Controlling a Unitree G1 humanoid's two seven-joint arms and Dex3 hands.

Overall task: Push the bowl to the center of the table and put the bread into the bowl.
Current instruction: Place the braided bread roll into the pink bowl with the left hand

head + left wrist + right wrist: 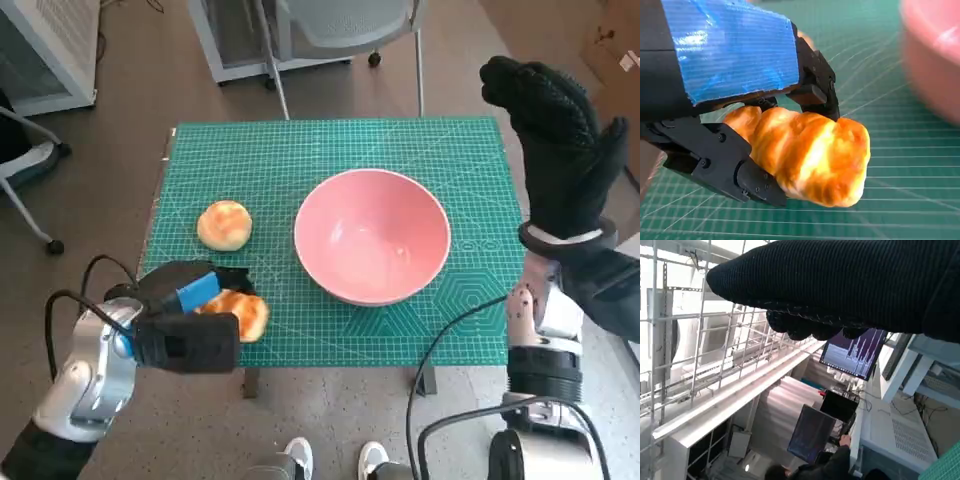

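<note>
Pink bowl (pixel 372 236) sits mid-desk (pixel 300 150); left robot hand (pixel 185 325) pinches a bread piece (pixel 810 155), not yet bowled; right robot hand (pixel 560 150) raised, fingers curled.

**Lighting and image quality**

Head view: bright, even light; soft shadows under the bowl (pixel 372 236) on the tabletop (pixel 300 160). Wide-angle bending at the edges. Left wrist view: the bread (pixel 810 155) is sharp with glossy highlights; the bowl's rim is blurred. Right wrist view: strong backlight, upper area washed out, glove (pixel 850 285) dark.
</note>
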